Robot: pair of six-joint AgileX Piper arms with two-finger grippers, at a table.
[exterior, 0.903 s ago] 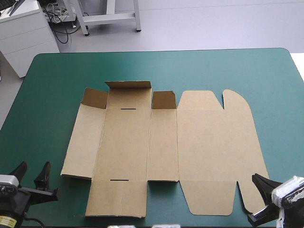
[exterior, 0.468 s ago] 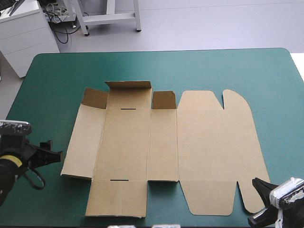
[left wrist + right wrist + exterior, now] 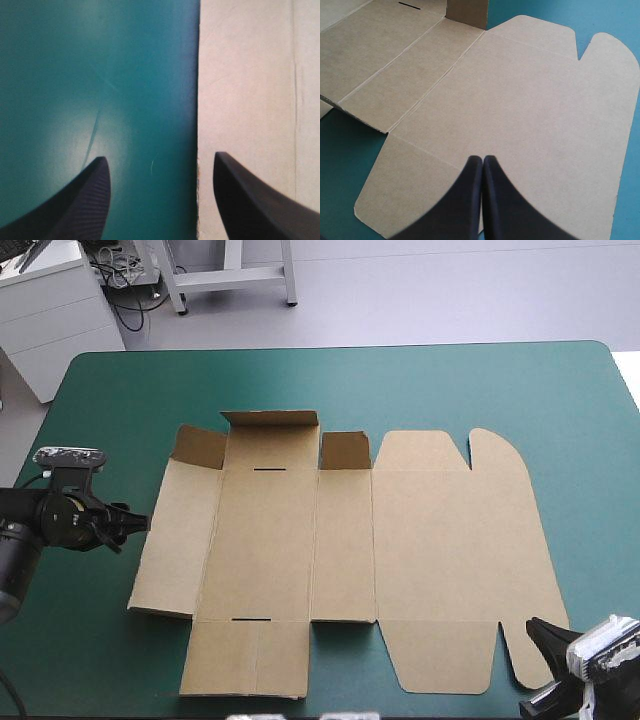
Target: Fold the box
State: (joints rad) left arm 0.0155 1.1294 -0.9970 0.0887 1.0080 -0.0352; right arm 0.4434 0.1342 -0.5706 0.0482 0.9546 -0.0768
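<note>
The brown box [image 3: 340, 550] lies as a flat cut sheet in the middle of the teal-green table, with its short far flaps [image 3: 270, 422] standing up a little. My left gripper [image 3: 136, 524] is open at the sheet's left edge. In the left wrist view that edge [image 3: 200, 100] runs between its fingers [image 3: 159, 157], one over the cover and one over the board. My right gripper [image 3: 536, 665] is shut near the table's front right, by the sheet's rounded near-right flap. In the right wrist view its tip [image 3: 482, 158] points across the wide right panel [image 3: 530, 110].
Bare teal-green cover [image 3: 500, 390] surrounds the sheet on the far side and on the right. The sheet's near flaps reach close to the table's front edge [image 3: 300, 710]. A white cabinet [image 3: 50, 310] stands beyond the far left corner.
My left gripper moved from the front left corner forward and inward to the box's left edge. The right gripper drew back slightly toward the front edge. The box stayed put.
</note>
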